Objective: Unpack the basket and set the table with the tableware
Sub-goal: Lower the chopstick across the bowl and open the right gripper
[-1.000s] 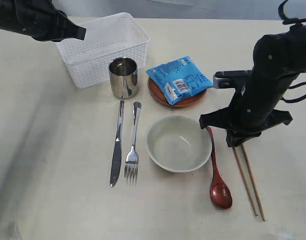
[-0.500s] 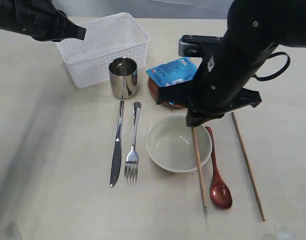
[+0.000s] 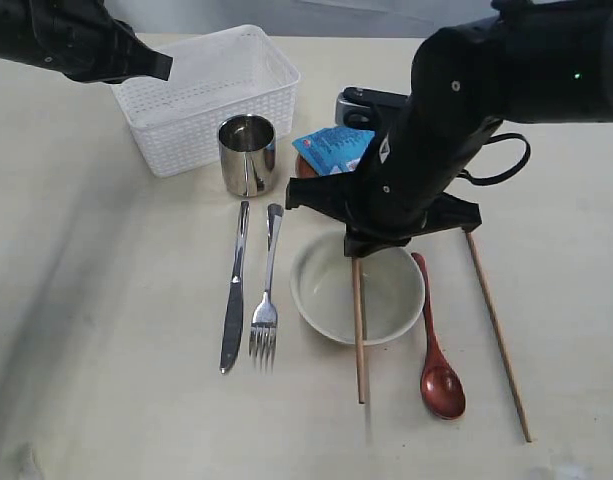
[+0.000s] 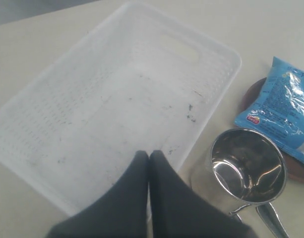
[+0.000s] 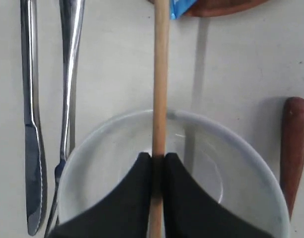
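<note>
My right gripper clamps one chopstick above the bowl, so I judge I'm placing chopsticks, and next I must lay it across the rim.

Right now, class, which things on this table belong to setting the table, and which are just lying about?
Belong: basket, cup, bowl, plate, knife, fork, spoon, chopstick held by the right gripper, second chopstick.
Lying about: blue snack packet on the plate.
</note>
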{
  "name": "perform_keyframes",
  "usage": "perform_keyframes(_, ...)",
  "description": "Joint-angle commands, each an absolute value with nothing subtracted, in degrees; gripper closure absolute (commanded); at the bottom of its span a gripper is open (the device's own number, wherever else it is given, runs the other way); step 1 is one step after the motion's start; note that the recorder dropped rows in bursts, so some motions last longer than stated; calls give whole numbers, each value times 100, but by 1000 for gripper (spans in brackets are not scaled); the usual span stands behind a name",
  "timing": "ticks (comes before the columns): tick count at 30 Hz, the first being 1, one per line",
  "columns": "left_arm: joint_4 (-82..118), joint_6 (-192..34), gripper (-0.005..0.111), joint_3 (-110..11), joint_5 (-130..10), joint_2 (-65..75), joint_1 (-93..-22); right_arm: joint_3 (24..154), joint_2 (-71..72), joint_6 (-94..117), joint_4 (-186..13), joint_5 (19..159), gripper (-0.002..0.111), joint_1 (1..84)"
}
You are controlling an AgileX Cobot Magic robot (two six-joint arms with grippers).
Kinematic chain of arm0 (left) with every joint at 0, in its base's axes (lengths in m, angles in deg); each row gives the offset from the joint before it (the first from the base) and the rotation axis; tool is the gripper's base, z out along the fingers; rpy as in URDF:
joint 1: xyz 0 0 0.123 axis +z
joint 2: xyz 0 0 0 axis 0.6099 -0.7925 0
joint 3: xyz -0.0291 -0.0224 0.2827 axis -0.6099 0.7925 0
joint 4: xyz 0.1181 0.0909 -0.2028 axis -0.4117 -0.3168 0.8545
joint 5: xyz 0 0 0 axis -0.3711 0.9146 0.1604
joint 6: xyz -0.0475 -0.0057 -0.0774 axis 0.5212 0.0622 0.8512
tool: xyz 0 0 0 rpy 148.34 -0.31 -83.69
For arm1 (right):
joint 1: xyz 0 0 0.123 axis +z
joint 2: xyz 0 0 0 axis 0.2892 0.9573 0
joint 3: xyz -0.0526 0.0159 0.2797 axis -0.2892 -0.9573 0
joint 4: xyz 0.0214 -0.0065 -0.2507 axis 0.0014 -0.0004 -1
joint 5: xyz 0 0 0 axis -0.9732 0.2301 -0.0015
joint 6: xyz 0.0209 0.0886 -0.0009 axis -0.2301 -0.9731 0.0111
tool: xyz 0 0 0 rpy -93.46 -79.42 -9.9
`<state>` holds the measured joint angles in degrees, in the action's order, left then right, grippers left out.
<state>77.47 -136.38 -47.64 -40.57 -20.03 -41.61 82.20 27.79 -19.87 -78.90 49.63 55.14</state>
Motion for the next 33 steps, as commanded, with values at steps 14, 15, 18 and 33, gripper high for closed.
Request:
perform_keyframes(14,7804,-13628,107,-4708,-4093,-1953,-4158,8233,2825,-2092,-7887,5266,109,5524)
perform_keyframes(15,7804,-13628,107,-4708,-4093,-1953,-4158,8233,2825,-2092,-7899,5252,109,5524)
perform_keyframes(18,7804,-13628,107,-4708,-4093,-1953,-4158,8233,2825,-2092,-7899,5240,109,5524)
perform_keyframes(33,7804,-13628,107,-4708,-4093,-1953,-4158,8233,2825,-2068,-7922,5499,55,5524)
